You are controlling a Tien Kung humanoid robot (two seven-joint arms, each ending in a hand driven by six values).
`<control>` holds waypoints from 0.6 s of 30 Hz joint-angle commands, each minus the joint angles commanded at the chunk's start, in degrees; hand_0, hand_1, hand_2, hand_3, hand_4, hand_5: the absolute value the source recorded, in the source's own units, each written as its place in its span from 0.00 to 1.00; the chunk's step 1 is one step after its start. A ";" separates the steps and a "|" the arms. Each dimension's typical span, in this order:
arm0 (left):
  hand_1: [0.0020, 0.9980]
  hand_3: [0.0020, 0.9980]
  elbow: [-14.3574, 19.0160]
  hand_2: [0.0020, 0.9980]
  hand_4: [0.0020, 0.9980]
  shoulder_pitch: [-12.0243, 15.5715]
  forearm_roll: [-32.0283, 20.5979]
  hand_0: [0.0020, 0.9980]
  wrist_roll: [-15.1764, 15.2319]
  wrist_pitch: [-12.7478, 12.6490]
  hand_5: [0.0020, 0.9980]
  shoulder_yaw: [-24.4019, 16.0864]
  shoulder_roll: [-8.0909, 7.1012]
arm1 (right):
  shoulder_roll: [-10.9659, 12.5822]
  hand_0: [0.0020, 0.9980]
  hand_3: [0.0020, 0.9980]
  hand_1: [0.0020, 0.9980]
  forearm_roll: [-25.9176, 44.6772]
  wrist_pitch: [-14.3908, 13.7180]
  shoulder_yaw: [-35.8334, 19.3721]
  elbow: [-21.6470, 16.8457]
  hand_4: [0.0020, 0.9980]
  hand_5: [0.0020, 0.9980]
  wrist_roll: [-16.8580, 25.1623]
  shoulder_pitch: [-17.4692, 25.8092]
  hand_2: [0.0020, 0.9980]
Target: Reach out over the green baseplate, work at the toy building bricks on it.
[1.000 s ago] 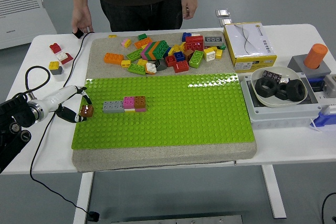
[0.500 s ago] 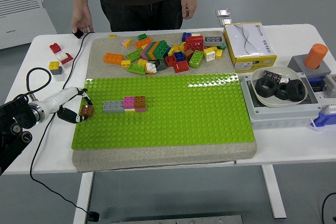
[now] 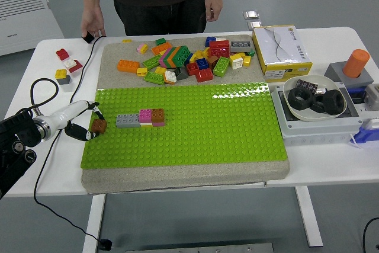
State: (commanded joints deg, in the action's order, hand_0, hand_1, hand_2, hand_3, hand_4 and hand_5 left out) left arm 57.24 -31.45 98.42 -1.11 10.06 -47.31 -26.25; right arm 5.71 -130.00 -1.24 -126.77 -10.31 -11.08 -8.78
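White bowl [image 3: 294,111] holds black rings [image 3: 323,101]. Left hand [image 3: 76,118] fingers curled near brown brick [image 3: 99,125]; grip unclear.

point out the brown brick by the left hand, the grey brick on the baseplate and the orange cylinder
brown brick [image 3: 99,125], head view, on its top face
grey brick [image 3: 127,121], head view, middle of its studded top
orange cylinder [image 3: 356,62], head view, on its side wall

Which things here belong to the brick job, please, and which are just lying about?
In the job: baseplate, brown brick at the left hand, brick row, brick pile.
Lying about: yellow box, bowl of black rings, orange cylinder.
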 joint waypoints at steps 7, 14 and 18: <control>1.00 0.55 0.28 0.96 0.63 -0.03 -0.09 0.99 -0.42 -0.28 0.00 -0.11 -0.20 | 0.06 0.66 0.73 0.64 0.00 0.02 0.02 0.00 0.73 1.00 0.02 -0.03 0.63; 1.00 0.54 0.39 0.95 0.61 -0.15 -0.57 0.99 -0.53 -0.33 0.00 -0.29 -0.30 | 0.08 0.66 0.73 0.64 0.00 0.06 -0.04 0.00 0.73 1.00 0.03 -0.07 0.63; 1.00 0.54 0.68 0.95 0.61 -0.40 -1.27 0.99 -0.59 -0.24 0.00 -0.43 -0.63 | 0.13 0.66 0.73 0.64 0.00 0.08 -0.11 0.00 0.73 1.00 0.02 -0.09 0.63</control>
State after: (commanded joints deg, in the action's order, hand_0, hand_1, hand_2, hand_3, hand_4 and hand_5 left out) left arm 57.93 -31.85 97.15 -1.70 9.83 -47.74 -26.88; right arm 5.83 -130.00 -1.16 -126.87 -10.31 -11.06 -8.87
